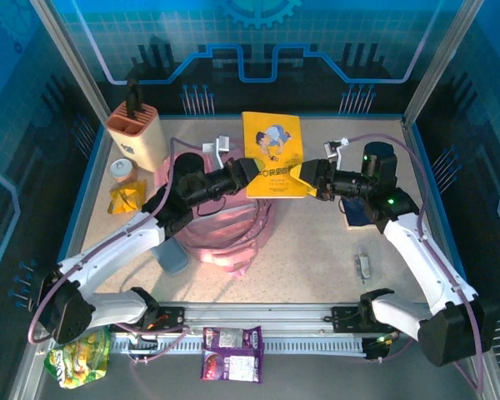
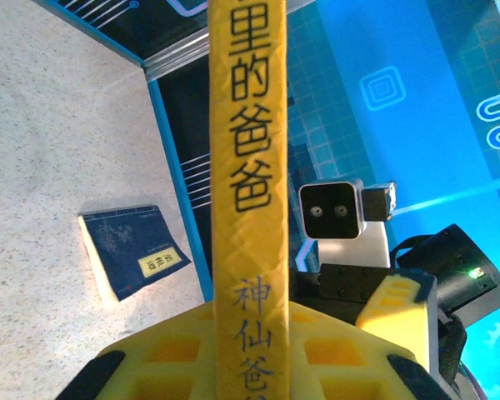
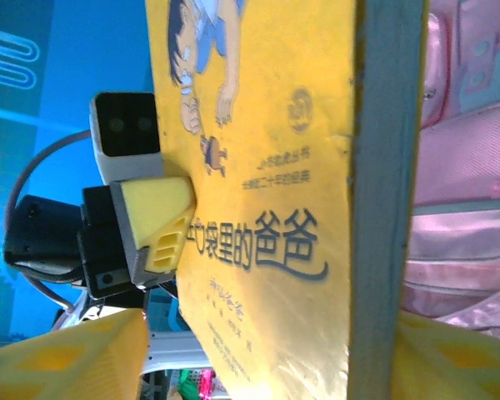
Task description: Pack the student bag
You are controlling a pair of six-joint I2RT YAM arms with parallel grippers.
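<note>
L tool clamps the book (image 1: pixel 272 142) on its left edge, R tool (image 1: pixel 305 177) is closing on its right, held above the counter (image 1: pixel 317 250). Book's long axis runs far-to-near. Bag (image 1: pixel 233 237) lies just left & nearer, under L arm, so L arm's closer; book prob goes down-left into it
</note>
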